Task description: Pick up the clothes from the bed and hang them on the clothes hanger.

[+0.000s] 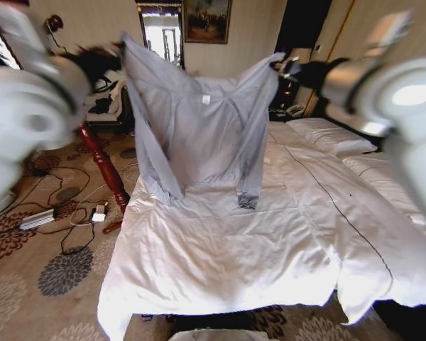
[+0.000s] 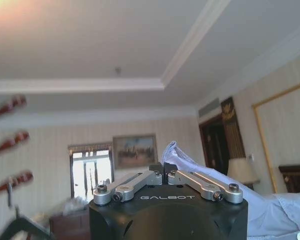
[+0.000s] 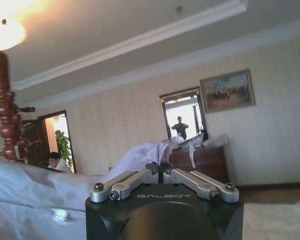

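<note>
Above the bed [image 1: 220, 256], the left gripper [image 1: 119, 50] was clamped on one shoulder of the clothes [image 1: 199, 135], which hung spread between; the right gripper [image 1: 278, 64] pinched the other. Thin and limp, they looked best held at the shoulders
</note>
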{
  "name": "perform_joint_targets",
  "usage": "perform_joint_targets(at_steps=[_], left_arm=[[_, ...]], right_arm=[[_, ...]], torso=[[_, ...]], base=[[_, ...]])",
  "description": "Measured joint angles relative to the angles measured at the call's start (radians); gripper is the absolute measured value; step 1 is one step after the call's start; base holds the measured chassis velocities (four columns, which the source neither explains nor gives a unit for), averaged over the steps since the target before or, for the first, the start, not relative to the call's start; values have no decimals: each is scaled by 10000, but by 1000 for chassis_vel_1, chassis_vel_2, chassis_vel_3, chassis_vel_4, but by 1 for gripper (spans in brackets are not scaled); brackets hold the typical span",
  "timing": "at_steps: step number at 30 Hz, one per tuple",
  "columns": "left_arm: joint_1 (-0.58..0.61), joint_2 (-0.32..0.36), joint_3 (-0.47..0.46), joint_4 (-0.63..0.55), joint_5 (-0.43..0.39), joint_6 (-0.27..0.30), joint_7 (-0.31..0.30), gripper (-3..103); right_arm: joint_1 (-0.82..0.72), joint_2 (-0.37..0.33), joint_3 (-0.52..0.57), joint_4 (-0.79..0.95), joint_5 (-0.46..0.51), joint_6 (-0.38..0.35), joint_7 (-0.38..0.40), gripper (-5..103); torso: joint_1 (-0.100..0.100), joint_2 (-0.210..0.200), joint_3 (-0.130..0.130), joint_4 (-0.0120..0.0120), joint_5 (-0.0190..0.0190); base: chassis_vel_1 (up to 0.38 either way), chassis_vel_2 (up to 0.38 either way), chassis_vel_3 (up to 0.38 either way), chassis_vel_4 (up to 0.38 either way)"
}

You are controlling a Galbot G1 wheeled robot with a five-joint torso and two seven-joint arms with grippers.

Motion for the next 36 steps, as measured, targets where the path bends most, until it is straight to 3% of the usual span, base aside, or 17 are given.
perform_joint_targets(at_steps=[5,9,11,16,20,24,26,29,31,36], left_arm=[[31,908,-873,-831,-903,261,-86,0],[74,856,-915,-894,-977,517,-379,0],[82,711,-809,-804,-878,614,-509,0],[461,-76,178,-36,91,908,-706,0],[1230,-508,376,254,806,1018,-761,0],[2930,-1411,636,856,2296,1214,-928,0],[3276,-1645,687,1034,2550,1256,-1004,0],[4438,-2544,766,1788,3326,1342,-1116,0],[4647,-2752,799,1984,3499,1353,-1117,0],[5218,-3655,1023,3396,4844,1294,-892,0]], right_arm=[[-531,-638,1196,751,617,8,159,0],[-476,-596,1282,763,736,-13,220,0],[-451,-530,1236,723,734,-21,226,0],[-917,77,654,392,85,-50,294,0],[-1197,586,-104,45,-564,-33,285,0],[-1453,1907,-1417,-1208,-1856,66,241,0],[-1489,2187,-1603,-1483,-2107,69,238,0],[-1637,3183,-2476,-2566,-3369,97,16,0],[-1690,3394,-2664,-2830,-3652,108,-38,0],[-2013,4276,-3382,-4378,-4960,237,-354,0]], torso=[[-2,2,1,-18,15],[6,0,6,-4,1],[5,0,6,-8,2],[8,-3,8,-13,9],[7,-3,7,-13,9],[9,-4,9,-9,6],[10,-5,9,-9,7],[9,-5,9,-12,5],[8,-5,8,-12,4],[7,-5,8,-13,6]], base=[[0,0,0,0],[0,0,0,0],[0,0,0,0],[0,0,0,0],[0,0,0,0],[0,0,0,0],[0,0,0,0],[0,0,0,0],[0,0,0,0],[0,0,0,0]])
